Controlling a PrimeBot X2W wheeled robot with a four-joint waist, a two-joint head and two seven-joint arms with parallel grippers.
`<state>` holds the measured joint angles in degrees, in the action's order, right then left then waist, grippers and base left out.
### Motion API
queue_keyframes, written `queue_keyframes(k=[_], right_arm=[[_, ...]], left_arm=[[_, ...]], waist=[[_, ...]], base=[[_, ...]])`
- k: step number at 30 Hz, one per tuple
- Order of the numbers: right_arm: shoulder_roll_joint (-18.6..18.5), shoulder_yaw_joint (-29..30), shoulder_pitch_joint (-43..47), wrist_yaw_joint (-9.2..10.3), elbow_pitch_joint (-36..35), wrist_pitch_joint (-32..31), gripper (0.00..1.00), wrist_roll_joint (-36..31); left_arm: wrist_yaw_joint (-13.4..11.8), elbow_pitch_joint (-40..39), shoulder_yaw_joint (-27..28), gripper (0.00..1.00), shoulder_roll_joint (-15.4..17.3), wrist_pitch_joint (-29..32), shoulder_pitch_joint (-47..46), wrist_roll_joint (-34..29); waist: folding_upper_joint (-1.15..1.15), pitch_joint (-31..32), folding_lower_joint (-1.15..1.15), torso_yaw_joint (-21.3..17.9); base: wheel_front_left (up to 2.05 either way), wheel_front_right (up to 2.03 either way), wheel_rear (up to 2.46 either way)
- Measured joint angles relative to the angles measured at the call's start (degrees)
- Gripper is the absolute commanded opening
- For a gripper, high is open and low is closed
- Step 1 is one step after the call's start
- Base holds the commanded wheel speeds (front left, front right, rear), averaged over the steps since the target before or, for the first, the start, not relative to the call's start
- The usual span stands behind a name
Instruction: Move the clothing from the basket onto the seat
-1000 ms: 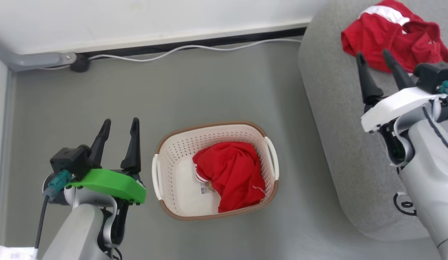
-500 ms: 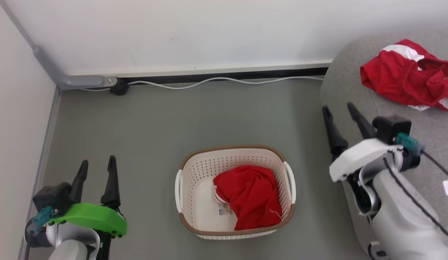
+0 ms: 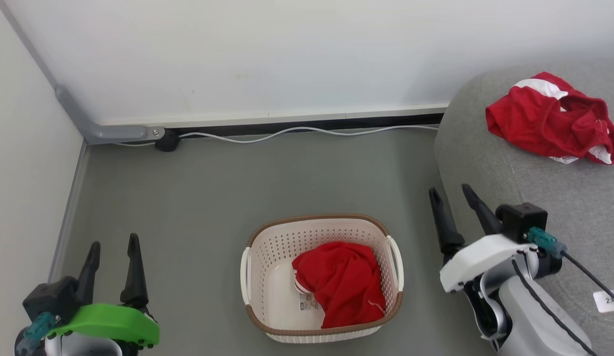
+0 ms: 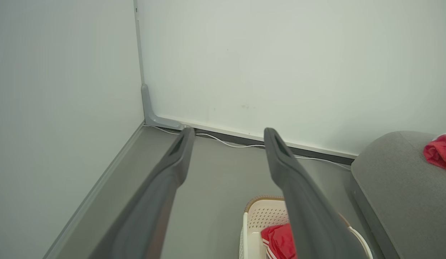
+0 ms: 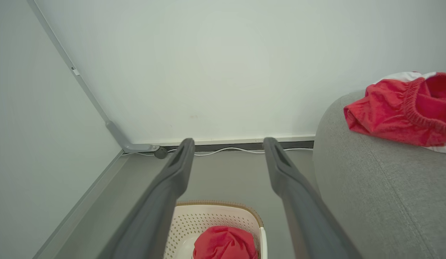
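One garment (image 3: 341,282) is seen in the basket (image 3: 316,218); second garment (image 3: 544,118) is laid near the rounded end of the seat (image 3: 485,163). Left hand (image 3: 114,242) and right hand (image 3: 449,189) are held apart, empty.

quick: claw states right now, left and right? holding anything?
Left claw: open, holding nothing.
Right claw: open, holding nothing.
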<state>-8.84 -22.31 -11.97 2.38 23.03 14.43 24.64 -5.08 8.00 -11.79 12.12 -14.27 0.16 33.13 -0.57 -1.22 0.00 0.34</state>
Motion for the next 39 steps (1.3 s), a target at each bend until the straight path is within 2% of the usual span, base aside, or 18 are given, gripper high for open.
queue_keyframes(k=[12,39], right_arm=[[-0.3,0.6,5.6,1.2,-3.2,0.0,1.0,-0.1],[-1.6,2.2,8.3,2.33,-8.6,0.0,1.0,-0.5]], left_arm=[[0.0,-1.5,1.0,1.0,-0.3,0.0,4.0,-2.2],[1.0,-3.8,2.1,1.0,-1.3,0.0,6.5,-3.5]], waist=[[0.0,1.4,0.0,-0.8],[0.0,0.4,0.0,-1.1]], base=[[0.0,0.0,0.0],[0.0,0.0,0.0]])
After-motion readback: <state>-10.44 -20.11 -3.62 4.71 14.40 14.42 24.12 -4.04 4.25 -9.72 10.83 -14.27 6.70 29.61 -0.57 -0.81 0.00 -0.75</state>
